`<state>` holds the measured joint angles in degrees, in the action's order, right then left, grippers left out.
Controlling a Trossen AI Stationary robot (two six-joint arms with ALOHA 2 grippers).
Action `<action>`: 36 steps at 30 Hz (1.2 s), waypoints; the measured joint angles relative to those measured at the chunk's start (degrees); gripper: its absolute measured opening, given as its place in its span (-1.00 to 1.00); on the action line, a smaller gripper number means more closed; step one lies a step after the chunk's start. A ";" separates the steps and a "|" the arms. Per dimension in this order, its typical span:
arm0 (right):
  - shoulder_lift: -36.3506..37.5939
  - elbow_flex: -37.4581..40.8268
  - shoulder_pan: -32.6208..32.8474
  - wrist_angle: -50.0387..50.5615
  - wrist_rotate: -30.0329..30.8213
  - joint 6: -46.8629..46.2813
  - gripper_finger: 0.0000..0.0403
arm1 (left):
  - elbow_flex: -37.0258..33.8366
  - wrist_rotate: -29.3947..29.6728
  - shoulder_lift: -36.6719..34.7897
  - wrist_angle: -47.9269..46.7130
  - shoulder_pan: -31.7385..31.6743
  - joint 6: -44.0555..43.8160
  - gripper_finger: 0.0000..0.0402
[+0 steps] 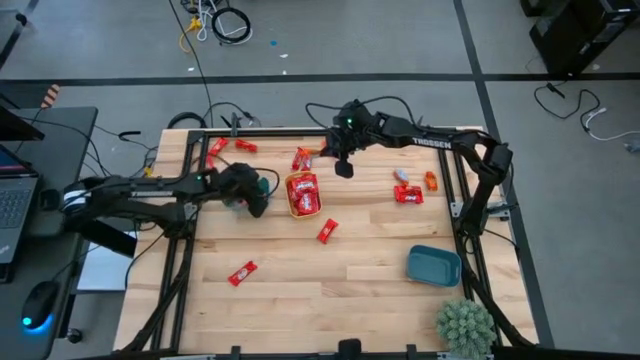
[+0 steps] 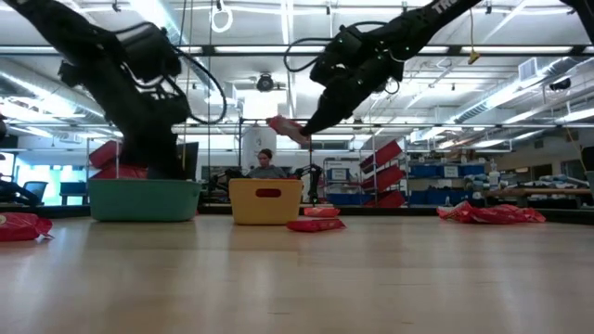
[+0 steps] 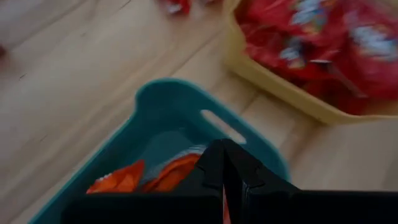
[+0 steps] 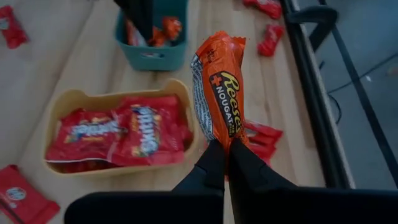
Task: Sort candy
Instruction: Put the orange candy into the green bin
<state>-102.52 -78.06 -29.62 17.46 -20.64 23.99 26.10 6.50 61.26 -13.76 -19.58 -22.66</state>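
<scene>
While my right gripper [image 4: 225,149] is pinching an orange candy [image 4: 219,87] above the table, just beside the yellow bowl [image 1: 303,195], my left gripper [image 3: 224,168] is hanging with fingers pressed together over the teal bowl [image 3: 155,118], on the yellow bowl's other side. Red candies [image 4: 118,134] are filling the yellow bowl; others are lying around it.

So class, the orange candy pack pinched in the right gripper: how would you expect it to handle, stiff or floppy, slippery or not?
The orange candy pack sticks out sideways from the right gripper's fingertips, so it is probably fairly stiff. Held by one end only, it is likely light. Its glossy wrapper may be slippery, so it could slide in the pinch.
</scene>
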 joint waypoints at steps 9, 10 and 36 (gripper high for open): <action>0.00 0.00 -1.74 0.19 -0.01 0.19 -1.00 | 6.47 -4.19 12.91 11.65 -0.67 2.55 -1.00; 0.00 0.00 -1.90 0.22 -0.01 0.23 -1.00 | 6.57 -5.68 13.96 15.31 -0.67 2.82 -1.00; -0.48 -1.42 11.84 -14.76 -1.56 -11.99 -1.00 | 5.69 -15.88 -1.39 36.25 -13.27 18.12 -1.00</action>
<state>-103.00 -79.48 -17.78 2.70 -22.20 12.00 31.79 -9.38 59.87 22.49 -32.85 -4.54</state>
